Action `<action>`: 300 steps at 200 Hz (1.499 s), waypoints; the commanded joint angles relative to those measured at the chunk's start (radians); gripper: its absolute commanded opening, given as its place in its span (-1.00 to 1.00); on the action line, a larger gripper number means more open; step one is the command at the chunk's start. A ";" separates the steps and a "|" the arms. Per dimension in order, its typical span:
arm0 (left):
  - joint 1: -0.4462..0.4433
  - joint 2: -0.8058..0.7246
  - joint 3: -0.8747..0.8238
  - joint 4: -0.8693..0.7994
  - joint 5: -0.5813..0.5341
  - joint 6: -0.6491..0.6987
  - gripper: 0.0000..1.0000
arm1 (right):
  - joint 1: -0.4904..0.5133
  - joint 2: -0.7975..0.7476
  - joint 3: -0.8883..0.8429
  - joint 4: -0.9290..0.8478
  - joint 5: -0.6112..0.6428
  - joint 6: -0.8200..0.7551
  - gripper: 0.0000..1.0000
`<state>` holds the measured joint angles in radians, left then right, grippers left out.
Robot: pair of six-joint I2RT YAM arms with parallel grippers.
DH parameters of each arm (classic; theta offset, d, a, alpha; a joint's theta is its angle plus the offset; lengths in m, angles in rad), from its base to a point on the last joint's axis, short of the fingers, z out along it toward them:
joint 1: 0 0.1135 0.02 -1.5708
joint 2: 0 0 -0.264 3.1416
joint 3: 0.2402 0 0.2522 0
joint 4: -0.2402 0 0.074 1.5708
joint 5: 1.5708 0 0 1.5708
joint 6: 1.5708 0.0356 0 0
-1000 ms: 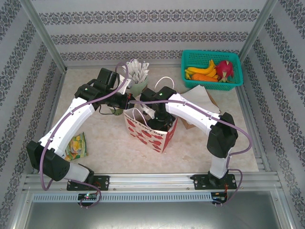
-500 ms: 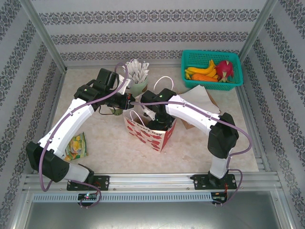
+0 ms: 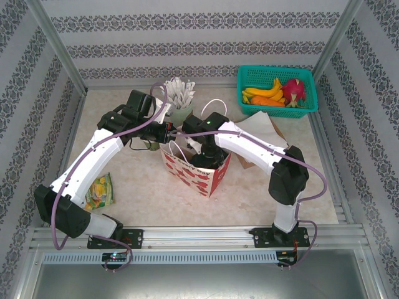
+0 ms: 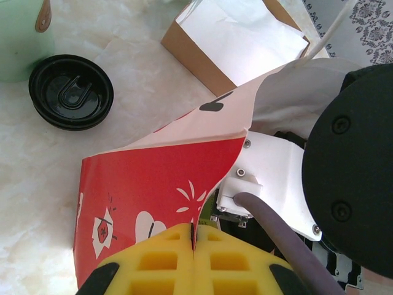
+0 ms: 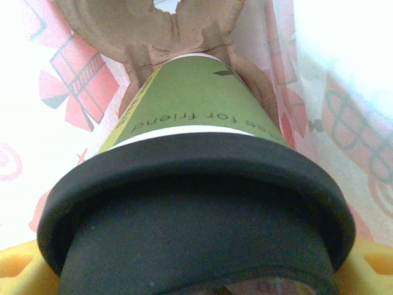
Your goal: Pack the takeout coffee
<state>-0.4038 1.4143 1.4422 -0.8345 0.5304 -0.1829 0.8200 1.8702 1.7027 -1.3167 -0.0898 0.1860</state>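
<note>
The takeout coffee (image 5: 196,98), cream with a green band and a black lid (image 5: 196,203), stands inside the red-and-white paper bag (image 3: 194,175), its base set in a brown pulp cup carrier (image 5: 147,24). My right gripper (image 5: 196,279) reaches down into the bag (image 5: 49,104) and is shut on the cup's lid, with yellow fingers (image 5: 18,270) at either side. In the top view the right gripper (image 3: 209,154) sits low in the bag's mouth. My left gripper (image 4: 194,236) is shut on the bag's rim (image 4: 147,190), at the bag's back left corner (image 3: 168,133).
A mint-green cup of white wrapped sticks (image 3: 179,104) stands just behind the bag. A black lid lies beside it. A brown box with white paper (image 3: 265,128) is at the right, a teal fruit basket (image 3: 277,87) at the back right, and a snack packet (image 3: 100,190) at the left.
The right gripper has stayed at the same height in the bag with the cup. The bag has shifted slightly. The left arm has barely moved.
</note>
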 commanded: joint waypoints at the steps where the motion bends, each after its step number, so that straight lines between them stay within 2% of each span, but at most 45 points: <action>1: 0.005 -0.023 -0.008 0.017 0.036 -0.001 -1.00 | -0.010 0.017 0.040 -0.006 0.035 0.025 0.17; 70: 0.005 -0.017 -0.003 0.015 0.033 0.000 -1.00 | -0.011 0.020 0.063 -0.072 0.016 0.040 0.17; 182: 0.004 -0.016 -0.007 0.017 0.036 0.003 -1.00 | -0.013 0.029 0.087 -0.073 0.001 0.042 0.17; 240: -0.012 -0.003 -0.002 0.018 0.063 0.038 -1.00 | -0.019 0.049 0.169 -0.126 -0.006 0.063 0.17; 300: -0.024 -0.002 0.005 0.009 0.067 0.069 -1.00 | -0.019 0.068 0.327 -0.198 0.003 0.080 0.17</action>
<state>-0.4068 1.4143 1.4422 -0.8215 0.5804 -0.1558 0.8066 1.9404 1.9450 -1.4834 -0.0937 0.2569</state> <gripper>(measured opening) 0.050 0.820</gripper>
